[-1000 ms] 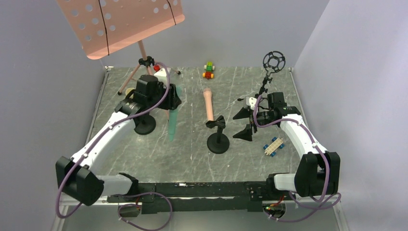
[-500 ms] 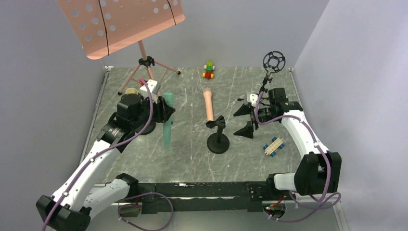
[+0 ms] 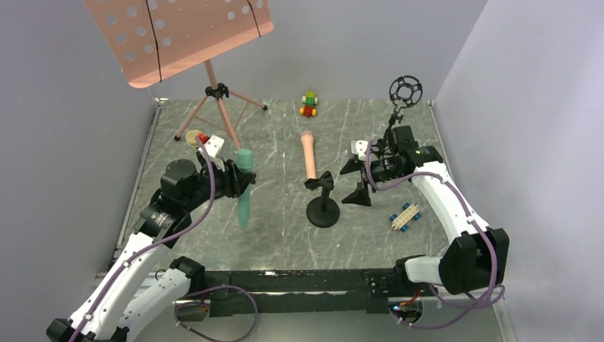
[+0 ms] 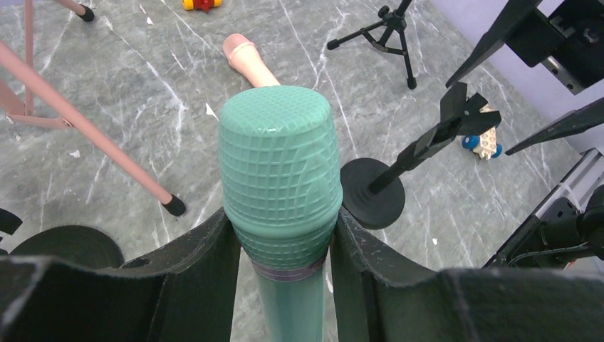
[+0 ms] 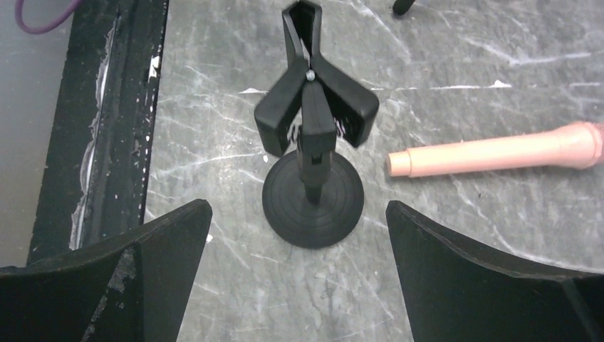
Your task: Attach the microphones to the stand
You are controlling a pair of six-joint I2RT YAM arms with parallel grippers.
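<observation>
My left gripper [image 3: 238, 179] is shut on the teal-green microphone [image 3: 245, 191] just below its head and holds it upright above the table, left of the black clip stand [image 3: 323, 208]. In the left wrist view the microphone's head [image 4: 279, 164] fills the space between my fingers [image 4: 199, 263]. The salmon pink microphone [image 3: 308, 155] lies flat behind the stand; it also shows in the right wrist view [image 5: 498, 152]. My right gripper [image 3: 351, 184] is open and empty just right of the stand [image 5: 313, 149], whose clip is empty. A pale yellow round end [image 3: 192, 137] shows behind my left arm.
A pink music stand [image 3: 178, 35] on tripod legs stands at the back left. A black tripod with a ring mount [image 3: 404, 91] stands at the back right. Toy-brick cars sit at the back centre [image 3: 309, 104] and right front [image 3: 404, 216]. Another black round base [image 4: 64, 246] lies by my left gripper.
My left arm has drawn back toward the near edge with the teal-green microphone, carrying it nearer and slightly left. My right gripper has moved left, closer to the clip stand.
</observation>
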